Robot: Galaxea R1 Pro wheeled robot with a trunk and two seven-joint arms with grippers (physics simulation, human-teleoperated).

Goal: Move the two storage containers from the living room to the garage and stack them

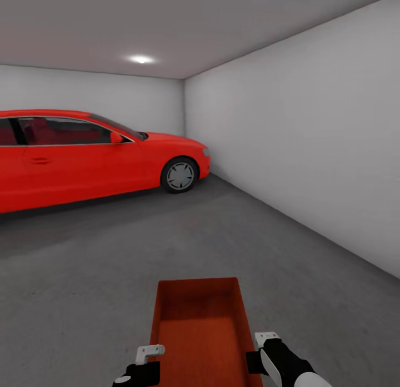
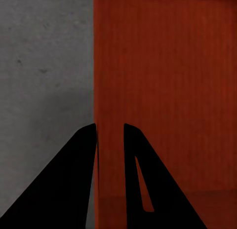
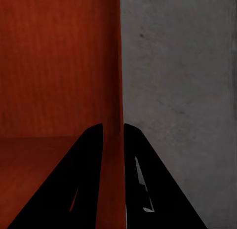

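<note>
Storage container [image 1: 201, 334] held low in front of the robot, above the garage floor [image 1: 100, 276], one side wall pinched by each gripper: left gripper [image 2: 109, 135] jaws clenched astride the left wall, one finger inside the bin and one outside; right gripper [image 3: 113, 133] the same on the right wall. Only one bin in sight here, nothing on the floor to stack onto. Risks, as a judgement: thin wall pinches near the rear end leave the far end overhanging, so the bin could pivot nose-down or slip out if one arm drops faster than the other; uneven release could set it down skewed; squeezing inward could flex the walls. Floor is dark grey speckled concrete, flat and rough. Room is bare, pale grey walls, ceiling light [image 1: 141, 59], red car [image 1: 83, 153] well apart toward the far left, right wall [image 1: 311, 142] nearer.
</note>
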